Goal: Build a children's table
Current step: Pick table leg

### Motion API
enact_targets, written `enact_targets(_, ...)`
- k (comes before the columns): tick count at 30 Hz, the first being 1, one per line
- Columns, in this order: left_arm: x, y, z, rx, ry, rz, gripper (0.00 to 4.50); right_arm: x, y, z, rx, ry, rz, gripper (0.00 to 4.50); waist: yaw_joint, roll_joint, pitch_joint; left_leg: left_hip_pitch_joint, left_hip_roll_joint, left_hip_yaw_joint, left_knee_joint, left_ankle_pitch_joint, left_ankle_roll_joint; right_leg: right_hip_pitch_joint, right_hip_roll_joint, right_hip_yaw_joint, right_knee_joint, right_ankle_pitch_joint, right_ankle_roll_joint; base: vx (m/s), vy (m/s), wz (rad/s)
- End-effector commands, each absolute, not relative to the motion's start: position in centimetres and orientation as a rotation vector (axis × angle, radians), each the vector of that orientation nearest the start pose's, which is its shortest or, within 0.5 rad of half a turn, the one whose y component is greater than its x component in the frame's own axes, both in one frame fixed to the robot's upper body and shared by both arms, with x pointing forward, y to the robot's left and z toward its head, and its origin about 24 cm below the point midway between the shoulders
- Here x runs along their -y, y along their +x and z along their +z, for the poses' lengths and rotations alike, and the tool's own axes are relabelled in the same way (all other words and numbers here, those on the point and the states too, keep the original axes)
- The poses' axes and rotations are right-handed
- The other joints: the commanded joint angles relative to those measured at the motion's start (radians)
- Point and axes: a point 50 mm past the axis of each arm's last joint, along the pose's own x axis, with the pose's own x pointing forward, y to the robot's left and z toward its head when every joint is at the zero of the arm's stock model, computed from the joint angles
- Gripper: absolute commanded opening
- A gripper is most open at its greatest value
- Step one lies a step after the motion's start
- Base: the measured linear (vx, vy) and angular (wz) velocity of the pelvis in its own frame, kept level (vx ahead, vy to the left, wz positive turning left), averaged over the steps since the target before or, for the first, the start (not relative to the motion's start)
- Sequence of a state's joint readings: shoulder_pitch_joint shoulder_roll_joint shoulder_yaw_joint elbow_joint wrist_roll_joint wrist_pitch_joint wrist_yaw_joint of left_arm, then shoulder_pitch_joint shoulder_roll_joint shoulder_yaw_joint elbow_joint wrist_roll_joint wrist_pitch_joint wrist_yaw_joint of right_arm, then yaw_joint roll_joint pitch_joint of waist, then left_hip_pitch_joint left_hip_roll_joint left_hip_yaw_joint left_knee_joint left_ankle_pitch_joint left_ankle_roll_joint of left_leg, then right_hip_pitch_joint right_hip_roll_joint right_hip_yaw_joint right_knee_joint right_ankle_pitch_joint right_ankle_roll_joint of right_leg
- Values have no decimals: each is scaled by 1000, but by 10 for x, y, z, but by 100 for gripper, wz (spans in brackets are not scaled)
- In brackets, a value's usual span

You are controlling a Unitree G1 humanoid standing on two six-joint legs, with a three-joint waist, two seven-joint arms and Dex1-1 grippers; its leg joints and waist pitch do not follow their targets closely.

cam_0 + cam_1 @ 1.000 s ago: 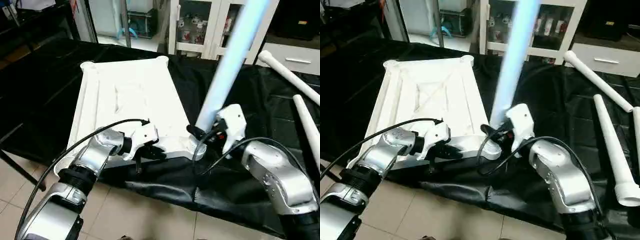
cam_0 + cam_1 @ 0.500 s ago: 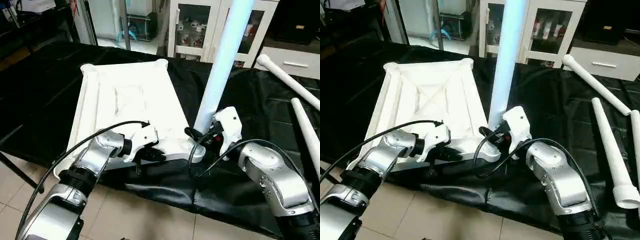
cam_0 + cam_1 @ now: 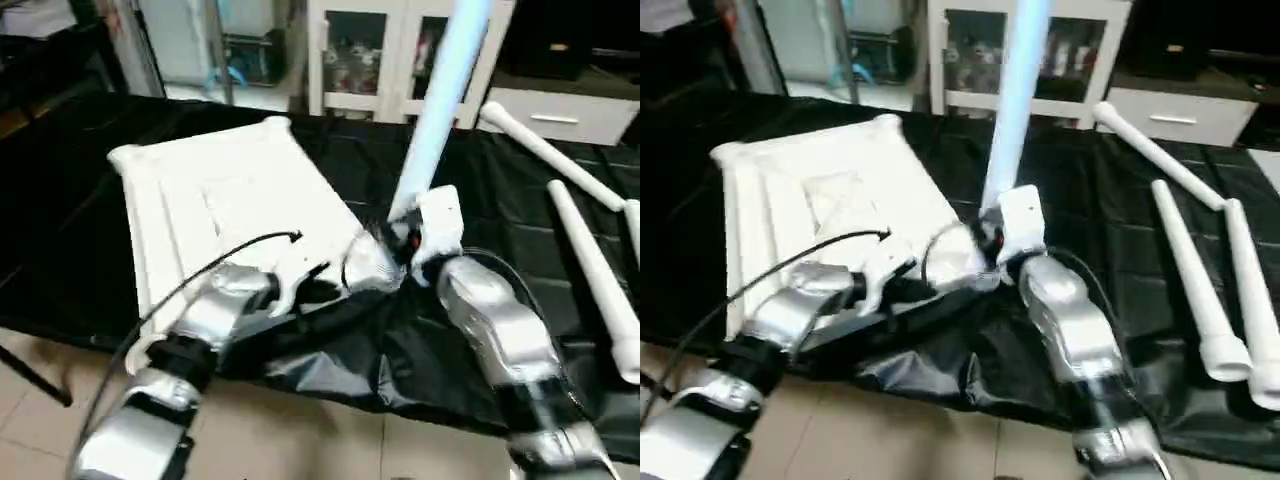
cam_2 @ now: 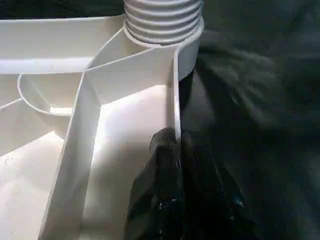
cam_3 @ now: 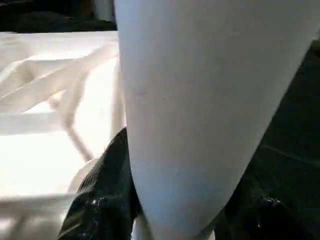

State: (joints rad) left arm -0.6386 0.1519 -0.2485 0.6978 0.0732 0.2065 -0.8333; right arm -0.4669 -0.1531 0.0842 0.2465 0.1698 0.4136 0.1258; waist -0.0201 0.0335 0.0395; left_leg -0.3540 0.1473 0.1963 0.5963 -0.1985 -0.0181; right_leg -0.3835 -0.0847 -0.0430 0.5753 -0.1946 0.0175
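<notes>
The white tabletop lies underside up on the black-covered work table. One white leg stands nearly upright, its ribbed end sitting in the near right corner socket. My right gripper is shut on the bottom of this leg, with black fingers on both sides of it. My left gripper is shut on the tabletop's near rim wall, just beside that socket, its fingers pinching the thin wall.
Three loose white legs lie on the black cover to the right. A white glass-door cabinet stands behind the table. The black cover hangs crumpled over the near edge above a tiled floor.
The camera has shifted. The leg has changed its tilt only slightly and is still nearly upright in the corner socket. Both grippers keep their holds.
</notes>
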Motion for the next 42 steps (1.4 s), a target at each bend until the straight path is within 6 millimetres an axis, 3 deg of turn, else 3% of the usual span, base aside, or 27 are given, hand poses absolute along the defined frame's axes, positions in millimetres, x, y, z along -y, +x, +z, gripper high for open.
enact_targets(1, -91, 347, 52, -379, 222, -838, 0, 162, 326, 27, -450, -98, 58, 182, -9, -13, -32, 28, 71, -58, -96, -575, -70, -14, -69, 33, -103, -558, -136, 0, 0, 0)
enact_targets(2, -76, 352, 57, -376, 196, -760, 0, 158, 334, 26, -458, -83, 12, 182, -7, -17, -34, 24, 71, -58, -98, -556, -64, -9, -69, 34, -100, -523, -140, 0, 0, 0)
enact_targets(3, -74, 353, 57, -374, 194, -751, 0, 157, 335, 26, -459, -80, 6, 182, -9, -14, -35, 22, 72, -58, -98, -552, -67, -9, -69, 35, -95, -499, -150, 0, 0, 0)
enact_targets(4, -63, 355, 61, -370, 175, -712, 0, 154, 340, 26, -461, -77, -15, 182, -8, -19, -39, 21, 70, -56, -99, -534, -62, -5, -67, 33, -92, -453, -160, 0, 0, 0)
enact_targets(5, -59, 355, 62, -370, 163, -696, 0, 153, 342, 26, -460, -79, -23, 182, -5, -19, -46, 11, 72, -55, -98, -471, -49, 5, -71, 38, -83, -363, -183, 0, 0, 0)
enact_targets(7, -48, 358, 65, -360, 179, -654, 0, 149, 348, 26, -462, -71, -51, 182, 1, -23, -51, -2, 69, -44, -92, -359, -13, 12, -74, 42, -75, -234, -217, 0, 0, 0)
enact_targets(9, -35, 360, 67, -354, 209, -588, 0, 143, 355, 26, -464, -55, -95, 182, 3, -25, -51, -3, 66, -37, -85, -312, 22, 14, -75, 41, -75, -206, -239, 0, 0, 0)
enact_targets(12, -32, 360, 67, -367, 187, -560, 0, 142, 358, 26, -465, -44, -113, 182, 10, -27, -52, -5, 67, -35, -80, -281, 51, 18, -76, 38, -76, -229, -237, 0, 0, 0)
enact_targets(15, -34, 361, 66, -382, 195, -536, 0, 141, 361, 26, -460, -45, -130, 182, 9, -26, -56, -9, 72, -36, -79, -218, 75, 23, -72, 33, -62, -143, -253, 0, 0, 0)
enact_targets(20, -37, 362, 64, -395, 199, -529, 0, 140, 364, 26, -453, -41, -135, 182, 6, -28, -56, -10, 72, -35, -77, -213, 88, 25, -74, 32, -61, -143, -268, 0, 0, 0)
enact_targets(25, -37, 361, 62, -400, 203, -539, 0, 140, 366, 27, -442, -30, -133, 182, 3, -28, -53, -9, 74, -36, -81, -259, 70, 22, -73, 31, -67, -202, -254, 0, 0, 0)
enact_targets(37, -38, 361, 60, -420, 200, -553, 0, 140, 370, 28, -435, -20, -118, 182, 1, -29, -53, -7, 73, -34, -82, -278, 64, 18, -71, 31, -67, -194, -256, 0, 0, 0)
enact_targets(39, -39, 361, 60, -421, 199, -553, 0, 138, 371, 31, -423, -18, -105, 238, 2, -29, -53, -8, 73, -34, -82, -278, 65, 19, -72, 32, -67, -193, -257, 0, 0, 0)
enact_targets(42, -40, 362, 61, -419, 200, -555, 0, 136, 375, 37, -399, -25, -83, 260, 4, -28, -55, -8, 72, -33, -79, -268, 66, 19, -73, 32, -66, -188, -265, 0, 0, 0)
